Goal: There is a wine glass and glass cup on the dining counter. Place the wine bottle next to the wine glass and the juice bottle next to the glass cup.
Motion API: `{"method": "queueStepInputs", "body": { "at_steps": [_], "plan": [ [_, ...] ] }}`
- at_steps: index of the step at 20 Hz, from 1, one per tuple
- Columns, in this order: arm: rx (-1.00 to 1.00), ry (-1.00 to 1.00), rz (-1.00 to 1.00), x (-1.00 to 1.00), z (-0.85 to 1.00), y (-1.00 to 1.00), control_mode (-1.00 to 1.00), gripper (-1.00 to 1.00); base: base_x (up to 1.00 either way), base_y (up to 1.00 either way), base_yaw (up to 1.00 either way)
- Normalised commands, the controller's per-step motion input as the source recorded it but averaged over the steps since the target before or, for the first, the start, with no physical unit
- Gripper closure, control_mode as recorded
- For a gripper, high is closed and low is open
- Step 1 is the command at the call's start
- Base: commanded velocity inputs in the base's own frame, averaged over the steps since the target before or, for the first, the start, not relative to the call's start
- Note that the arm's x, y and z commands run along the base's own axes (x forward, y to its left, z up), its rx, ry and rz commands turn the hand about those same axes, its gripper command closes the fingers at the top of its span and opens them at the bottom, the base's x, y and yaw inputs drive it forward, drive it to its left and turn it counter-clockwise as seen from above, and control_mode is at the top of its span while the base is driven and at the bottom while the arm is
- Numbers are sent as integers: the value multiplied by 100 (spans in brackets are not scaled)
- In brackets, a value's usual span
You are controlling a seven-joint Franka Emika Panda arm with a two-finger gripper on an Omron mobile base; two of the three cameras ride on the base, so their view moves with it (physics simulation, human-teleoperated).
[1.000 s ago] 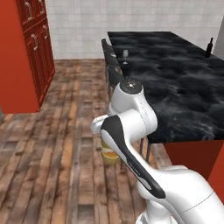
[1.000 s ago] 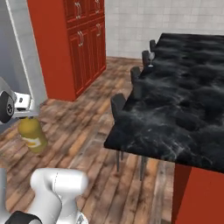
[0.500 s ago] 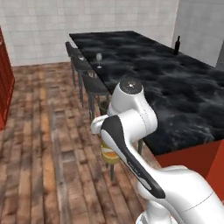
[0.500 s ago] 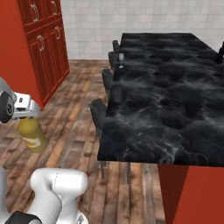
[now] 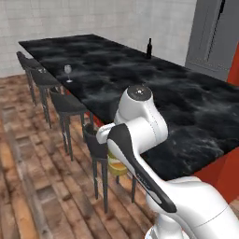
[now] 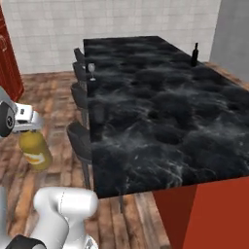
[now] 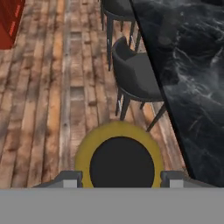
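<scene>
The squat yellow-orange juice bottle with the black cap hangs in the air over the wooden floor, off the near corner of the long glossy black dining counter, with the two-finger gripper clamped on it just under the cap, one finger at each side. The slim, nearly black wine bottle stands upright near the counter's far long edge, well apart from the small clear stemmed wine glass, which stands at the stool-side edge toward the far end. A faint clear glass cup seems to stand at the same edge, nearer this end. As I judge it, neither placement is done: the juice bottle is only in carriage, and the wine bottle is untouched.
</scene>
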Motion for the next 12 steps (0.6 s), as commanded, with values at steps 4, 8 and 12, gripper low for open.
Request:
{"method": "queueStepInputs", "body": {
  "at_steps": [4,8,12],
  "plan": [
    [0,0,0,0,0,0,100,100,47,44,-50],
    [0,0,0,0,0,0,100,100,22,46,-53],
    [0,0,0,0,0,0,100,100,8,54,-45]
  ]
}}
